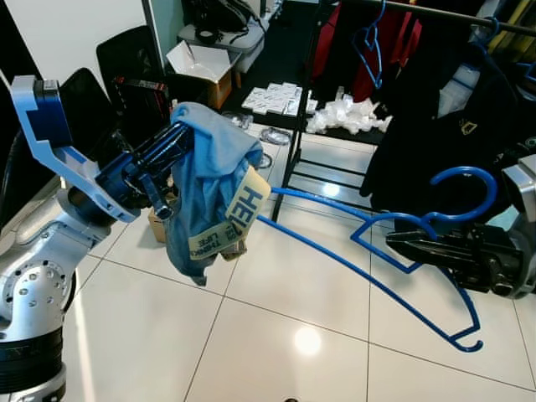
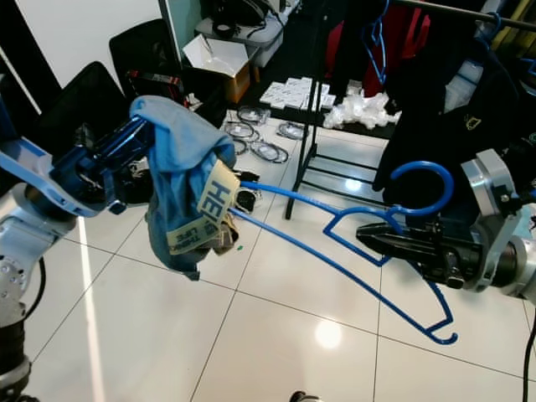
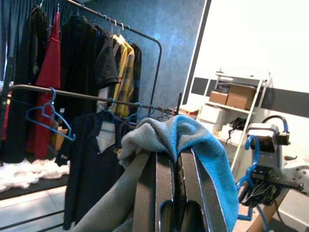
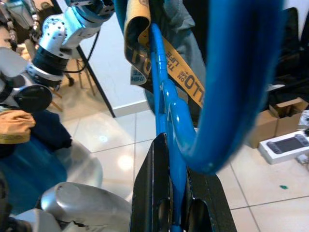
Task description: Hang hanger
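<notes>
Our right gripper (image 1: 400, 244) is clamped on the blue hanger (image 1: 368, 276) at its neck, hook curling up just above the fingers. The hanger lies tilted, below and in front of the rail (image 1: 469, 18), one arm reaching toward the blue shirt (image 1: 209, 188). Our left gripper (image 1: 163, 159) is pinched on that shirt's cloth, holding it bunched, well left of the rail.

Our judgement: the shirt is not seated on the hanger yet. We should feed the hanger arm through the neck opening, keep the cloth taut, then lift the hook to a free stretch of rail, clear of the dark jacket (image 1: 444, 126) and the spare hanger (image 1: 368, 46).
</notes>
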You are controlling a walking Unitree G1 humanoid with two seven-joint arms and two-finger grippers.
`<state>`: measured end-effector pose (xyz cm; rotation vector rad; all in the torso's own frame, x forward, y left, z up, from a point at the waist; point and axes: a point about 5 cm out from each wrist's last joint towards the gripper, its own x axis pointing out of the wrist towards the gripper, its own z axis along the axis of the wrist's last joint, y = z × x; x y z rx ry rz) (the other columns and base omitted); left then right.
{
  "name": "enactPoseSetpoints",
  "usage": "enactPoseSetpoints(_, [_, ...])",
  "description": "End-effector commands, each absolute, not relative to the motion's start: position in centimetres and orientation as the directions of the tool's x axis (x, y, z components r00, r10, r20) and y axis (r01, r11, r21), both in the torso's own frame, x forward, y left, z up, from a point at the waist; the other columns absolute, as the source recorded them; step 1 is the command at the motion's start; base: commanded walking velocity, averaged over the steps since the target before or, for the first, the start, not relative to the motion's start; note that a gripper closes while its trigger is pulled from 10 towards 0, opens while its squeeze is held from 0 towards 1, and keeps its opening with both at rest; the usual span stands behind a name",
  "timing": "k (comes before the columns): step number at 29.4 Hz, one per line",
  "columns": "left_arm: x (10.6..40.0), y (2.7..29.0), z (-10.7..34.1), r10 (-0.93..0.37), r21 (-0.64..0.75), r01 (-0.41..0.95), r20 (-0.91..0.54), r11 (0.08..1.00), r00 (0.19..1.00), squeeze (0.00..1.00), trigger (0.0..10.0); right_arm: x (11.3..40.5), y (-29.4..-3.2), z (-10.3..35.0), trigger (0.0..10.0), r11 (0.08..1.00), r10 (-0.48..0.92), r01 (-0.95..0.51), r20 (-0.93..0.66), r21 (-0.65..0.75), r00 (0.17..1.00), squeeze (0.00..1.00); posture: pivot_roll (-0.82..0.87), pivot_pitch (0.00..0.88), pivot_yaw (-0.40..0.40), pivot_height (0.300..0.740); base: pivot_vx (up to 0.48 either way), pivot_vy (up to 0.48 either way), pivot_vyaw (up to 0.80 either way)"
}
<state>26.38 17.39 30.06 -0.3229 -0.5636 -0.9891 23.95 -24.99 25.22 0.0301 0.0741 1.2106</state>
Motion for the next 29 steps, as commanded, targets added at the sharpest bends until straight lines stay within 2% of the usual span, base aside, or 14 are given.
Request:
enactPoseSetpoints(1, [26.1,16.9,30.2,-0.695,-0.006,0.869,0.597,0.495,0.400,0.00,10.0,24.1,-24.6,25.1,10.0,0.347,0.938,-0.936,-0.040,0.051,0.345,0.00,-0.04,0.144,0.002,0.740,0.000,0.000,0.00])
enactPoseSetpoints(16, [26.8,17.4,30.4,-0.646,-0.034,0.835,0.617,0.550,0.450,0.00,10.0,23.0,-23.9,25.4,10.0,0.279,0.960,-0.958,-0.024,0.069,0.278,0.00,-0.04,0.148,0.006,0.740,0.000,0.000,0.00])
enactPoseSetpoints(29, [27.3,18.1,30.5,-0.612,-0.050,0.809,0.627,0.586,0.482,0.00,10.0,22.3,-24.6,25.8,10.0,0.285,0.958,-0.957,-0.044,0.062,0.282,0.00,-0.05,0.147,0.009,0.740,0.000,0.000,0.00])
